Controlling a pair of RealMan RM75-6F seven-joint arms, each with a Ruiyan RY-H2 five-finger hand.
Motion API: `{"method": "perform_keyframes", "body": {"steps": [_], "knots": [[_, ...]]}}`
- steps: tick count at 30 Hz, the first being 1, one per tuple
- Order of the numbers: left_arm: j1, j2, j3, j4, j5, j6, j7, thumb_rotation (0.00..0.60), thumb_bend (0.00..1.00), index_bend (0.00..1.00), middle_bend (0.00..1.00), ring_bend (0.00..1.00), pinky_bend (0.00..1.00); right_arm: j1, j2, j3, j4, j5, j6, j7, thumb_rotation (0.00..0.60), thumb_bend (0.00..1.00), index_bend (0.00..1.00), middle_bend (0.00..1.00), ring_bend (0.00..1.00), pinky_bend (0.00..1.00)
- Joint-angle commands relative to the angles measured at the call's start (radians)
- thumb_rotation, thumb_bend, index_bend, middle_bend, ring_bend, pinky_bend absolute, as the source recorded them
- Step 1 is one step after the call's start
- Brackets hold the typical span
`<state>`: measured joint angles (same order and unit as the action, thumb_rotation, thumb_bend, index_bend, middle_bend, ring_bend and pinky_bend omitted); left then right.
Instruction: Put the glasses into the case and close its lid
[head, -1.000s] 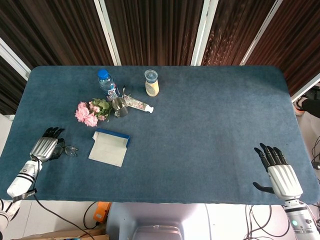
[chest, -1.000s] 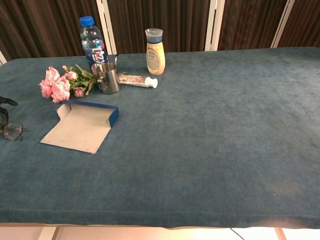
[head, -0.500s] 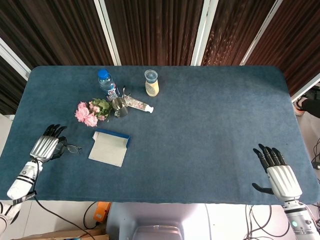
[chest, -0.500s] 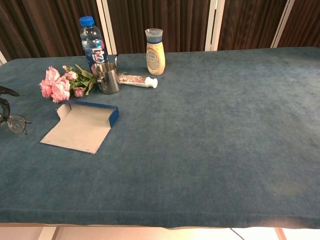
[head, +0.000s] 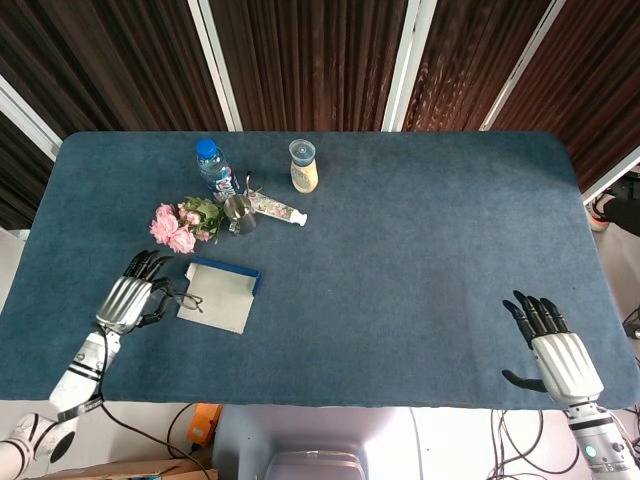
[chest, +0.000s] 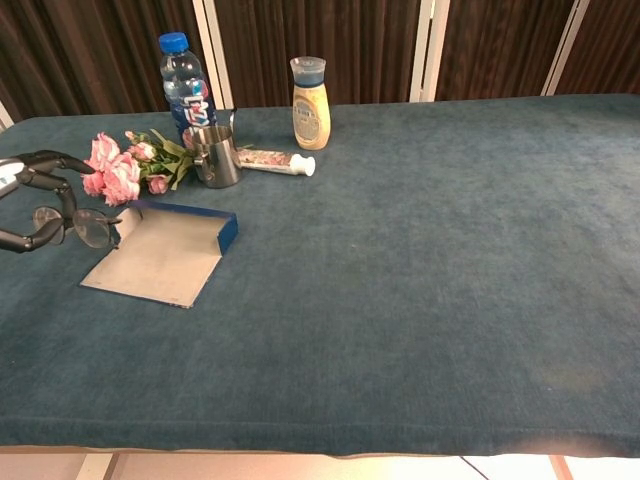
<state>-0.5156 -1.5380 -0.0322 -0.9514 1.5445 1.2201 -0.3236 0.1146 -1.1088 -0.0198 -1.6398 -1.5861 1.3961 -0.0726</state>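
Note:
The glasses (chest: 85, 228) are thin-framed with round lenses; my left hand (head: 132, 297) pinches them above the cloth, at the left edge of the case. They also show as dark wire (head: 183, 297) beside the fingers in the head view. The case (head: 220, 294) lies open, its pale lid flat toward me and its blue box part (chest: 190, 219) at the far side. In the chest view the left hand (chest: 35, 200) sits at the left border. My right hand (head: 556, 350) is held open above the table near the front right corner, holding nothing.
Behind the case lie pink flowers (head: 178, 224), a steel cup (head: 238, 213), a tube (head: 280, 210), a blue-capped water bottle (head: 213, 168) and a yellow bottle (head: 303, 167). The blue tablecloth (head: 420, 250) covers the table to its edges.
My left hand has lifted the glasses off the cloth and carried them rightward up to the case. The right hand has barely moved.

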Motion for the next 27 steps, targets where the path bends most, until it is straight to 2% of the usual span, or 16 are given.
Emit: {"method": "perform_keyframes", "body": {"steps": [1,6,13,22,27], "knots": [[-0.038,-0.009,-0.06,-0.137,-0.045,-0.014,0.153,0.6,0.41,0.71,0.13,0.0,0.02,0.001,0.003,0.0,-0.001,0.0,-0.002,0.005,0.6,0.25,0.0,0.0,0.0,0.0],[-0.081,-0.056,-0.092,-0.153,-0.08,-0.069,0.224,0.6,0.41,0.71,0.14,0.0,0.02,0.001,0.007,0.002,-0.001,0.004,-0.002,0.012,0.6,0.25,0.0,0.0,0.0,0.0],[-0.143,-0.152,-0.129,-0.056,-0.123,-0.134,0.283,0.6,0.41,0.71,0.14,0.0,0.02,0.001,0.013,0.003,-0.002,0.007,-0.001,0.021,0.6,0.25,0.0,0.0,0.0,0.0],[-0.163,-0.194,-0.131,0.058,-0.142,-0.165,0.286,0.6,0.41,0.71,0.14,0.0,0.02,0.001,0.018,0.009,-0.001,0.018,-0.002,0.026,0.6,0.25,0.0,0.0,0.0,0.0],[-0.163,-0.197,-0.128,0.08,-0.147,-0.175,0.281,0.6,0.41,0.71,0.14,0.0,0.02,0.002,0.017,0.009,0.0,0.022,-0.006,0.023,0.6,0.25,0.0,0.0,0.0,0.0]]}}
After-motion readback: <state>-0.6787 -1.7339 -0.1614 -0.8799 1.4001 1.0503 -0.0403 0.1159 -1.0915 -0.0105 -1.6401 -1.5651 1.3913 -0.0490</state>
